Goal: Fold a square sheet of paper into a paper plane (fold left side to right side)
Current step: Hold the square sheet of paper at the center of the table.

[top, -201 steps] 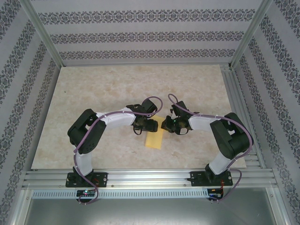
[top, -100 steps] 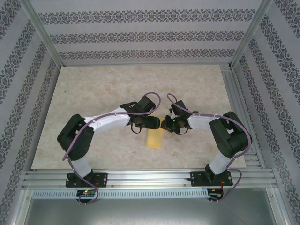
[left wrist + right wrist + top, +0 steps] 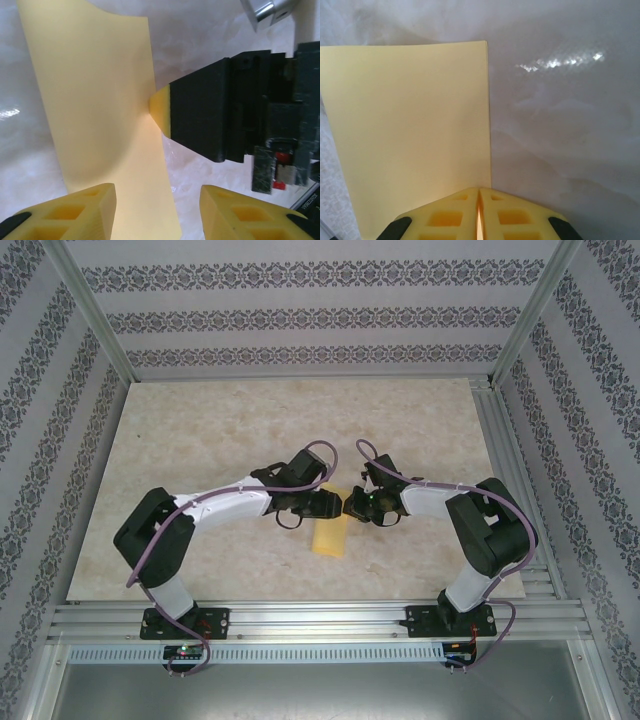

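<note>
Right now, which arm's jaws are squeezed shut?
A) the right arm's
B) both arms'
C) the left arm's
A: the right arm's jaws are pressed together with no gap, their tip at the edge of the yellow paper, while the left arm's jaws stand apart above the paper and the table.

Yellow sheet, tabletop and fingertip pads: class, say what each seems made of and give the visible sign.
Yellow sheet: thin matte paper, it seems; it bows smoothly with crisp straight edges. Tabletop: pale, veined like marble, glossy by its bright glints; stone or printed laminate. Fingertip pads: matte yellow with moulded square pockets; probably plastic or rubber.
</note>
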